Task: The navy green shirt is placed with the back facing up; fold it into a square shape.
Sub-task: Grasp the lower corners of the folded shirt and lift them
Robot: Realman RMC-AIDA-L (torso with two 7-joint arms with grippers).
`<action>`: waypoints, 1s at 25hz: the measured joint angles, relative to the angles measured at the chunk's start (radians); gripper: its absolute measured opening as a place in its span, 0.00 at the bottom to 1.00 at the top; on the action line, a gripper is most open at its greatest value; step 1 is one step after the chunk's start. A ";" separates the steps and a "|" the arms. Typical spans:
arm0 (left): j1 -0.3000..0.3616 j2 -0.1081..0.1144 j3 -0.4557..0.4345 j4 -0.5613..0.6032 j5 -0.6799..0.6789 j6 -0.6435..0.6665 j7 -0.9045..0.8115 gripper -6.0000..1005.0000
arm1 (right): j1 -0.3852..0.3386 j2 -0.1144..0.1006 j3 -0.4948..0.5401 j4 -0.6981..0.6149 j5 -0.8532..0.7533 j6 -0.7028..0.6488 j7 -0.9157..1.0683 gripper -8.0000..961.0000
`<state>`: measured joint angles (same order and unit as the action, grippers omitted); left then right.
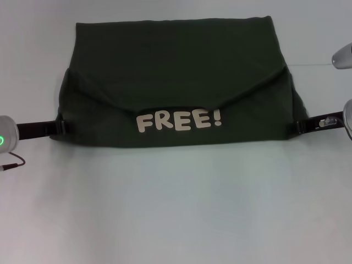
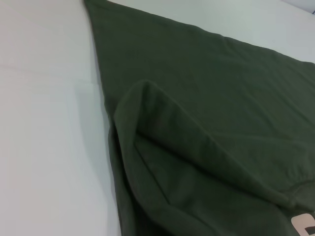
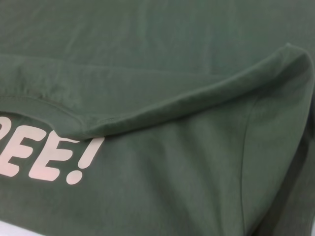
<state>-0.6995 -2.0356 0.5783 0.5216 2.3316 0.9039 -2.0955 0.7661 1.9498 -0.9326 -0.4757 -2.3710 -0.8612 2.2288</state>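
The navy green shirt (image 1: 176, 71) lies spread across the far half of the white table (image 1: 176, 209). A layer is folded over, and its edge sags in a V above the cream letters "FREE!" (image 1: 179, 120). My left gripper (image 1: 61, 127) meets the shirt's left side edge and my right gripper (image 1: 298, 126) its right side edge. Each looks shut on the cloth there. The left wrist view shows the shirt (image 2: 221, 98) with a raised fold. The right wrist view shows the shirt (image 3: 172, 49) with the drooping folded edge over the letters (image 3: 49, 162). Neither wrist view shows fingers.
Bare white table lies in front of the shirt and to both sides. A grey part of the right arm (image 1: 342, 56) shows at the upper right edge. A thin red cable (image 1: 14, 163) hangs below the left wrist (image 1: 4, 140), which shows a green light.
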 joint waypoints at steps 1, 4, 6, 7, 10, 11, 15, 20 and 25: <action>0.000 0.000 0.000 0.001 0.000 0.001 0.000 0.05 | -0.001 -0.001 0.000 0.000 0.000 -0.001 0.000 0.05; 0.004 0.000 -0.001 0.014 0.000 0.012 -0.004 0.05 | -0.005 -0.006 0.003 -0.001 0.002 -0.011 -0.001 0.05; 0.010 0.000 -0.006 0.026 0.000 0.026 -0.006 0.05 | -0.012 -0.009 0.017 -0.013 0.003 -0.032 -0.006 0.05; 0.013 0.000 -0.007 0.030 0.000 0.034 -0.006 0.05 | -0.017 -0.010 0.028 -0.023 0.003 -0.047 -0.011 0.05; 0.019 0.002 -0.010 0.044 0.000 0.079 -0.007 0.05 | -0.032 -0.011 0.064 -0.050 0.004 -0.090 -0.027 0.05; 0.021 0.003 -0.010 0.049 0.000 0.096 -0.007 0.05 | -0.035 -0.013 0.075 -0.056 0.004 -0.106 -0.031 0.05; 0.037 0.008 -0.011 0.087 0.001 0.170 -0.024 0.05 | -0.048 -0.021 0.090 -0.080 0.004 -0.159 -0.036 0.06; 0.070 0.018 -0.012 0.152 0.004 0.307 -0.054 0.05 | -0.073 -0.032 0.099 -0.114 0.004 -0.224 -0.044 0.06; 0.097 0.029 -0.030 0.208 0.015 0.455 -0.073 0.05 | -0.087 -0.040 0.162 -0.118 0.004 -0.315 -0.098 0.06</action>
<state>-0.6026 -2.0063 0.5487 0.7294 2.3470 1.3587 -2.1689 0.6792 1.9101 -0.7701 -0.5934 -2.3669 -1.1763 2.1313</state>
